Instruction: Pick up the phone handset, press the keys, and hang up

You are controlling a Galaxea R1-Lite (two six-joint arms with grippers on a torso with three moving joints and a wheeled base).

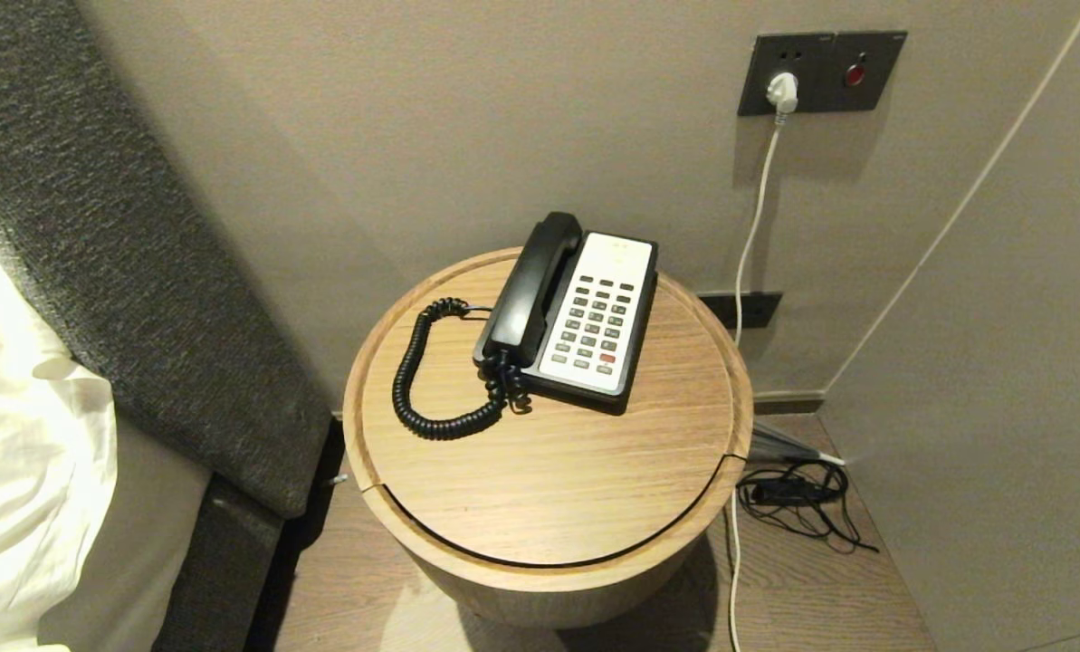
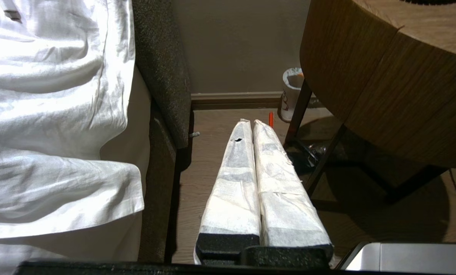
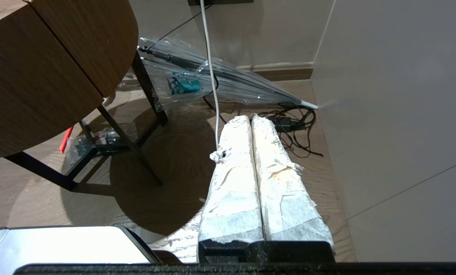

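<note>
A desk phone with a white keypad face (image 1: 597, 314) sits at the back of a round wooden table (image 1: 549, 489). Its black handset (image 1: 529, 288) lies in the cradle on the phone's left side. A coiled black cord (image 1: 431, 389) loops from the handset over the tabletop. Neither arm shows in the head view. My left gripper (image 2: 252, 122) is shut and empty, low beside the table, over the floor between the bed and the table. My right gripper (image 3: 249, 117) is shut and empty, low over the floor on the table's right side, near the wall.
A bed with white sheets (image 1: 14, 453) and a grey padded headboard (image 1: 141, 272) stands left of the table. A white cable (image 1: 757, 208) hangs from a wall socket (image 1: 820, 72). A clear umbrella (image 3: 220, 82) and tangled black cables (image 1: 798, 498) lie on the floor to the right.
</note>
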